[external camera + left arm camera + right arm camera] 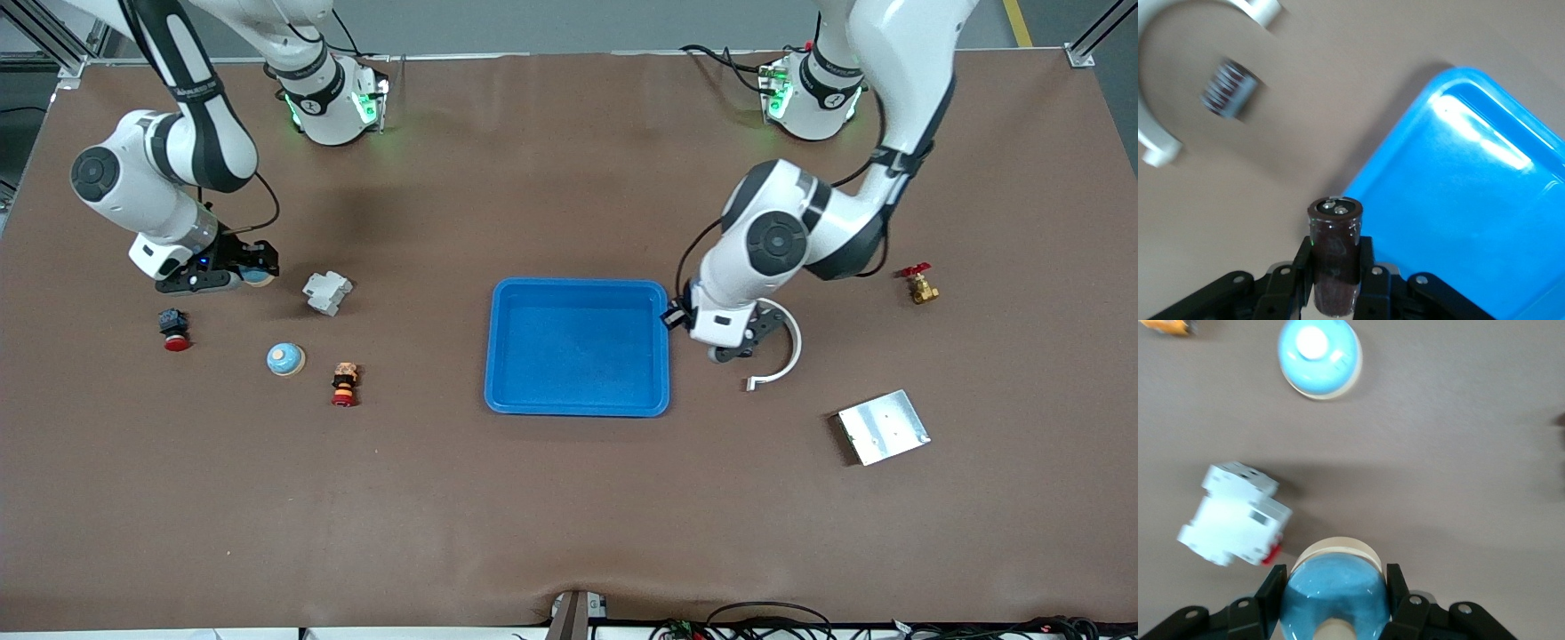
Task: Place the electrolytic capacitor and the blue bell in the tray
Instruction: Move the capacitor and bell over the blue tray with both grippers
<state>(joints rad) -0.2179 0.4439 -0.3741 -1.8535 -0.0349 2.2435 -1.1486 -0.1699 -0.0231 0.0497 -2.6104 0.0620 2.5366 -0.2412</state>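
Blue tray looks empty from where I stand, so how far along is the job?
Nothing is in the tray yet. Both parts are in hand: the left gripper is shut on the capacitor beside the tray's rim, and the right gripper is shut on a blue bell near the white breaker. Both drops are left. A second blue bell sits on the table.

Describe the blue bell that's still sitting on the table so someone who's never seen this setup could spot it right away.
Start at the blue tray mid-table and look toward the right arm's end. The loose blue bell sits there beside an orange-and-red push button, nearer the front camera than the white circuit breaker. It is a pale blue dome with a cream base and button; its twin is clamped in the right gripper.
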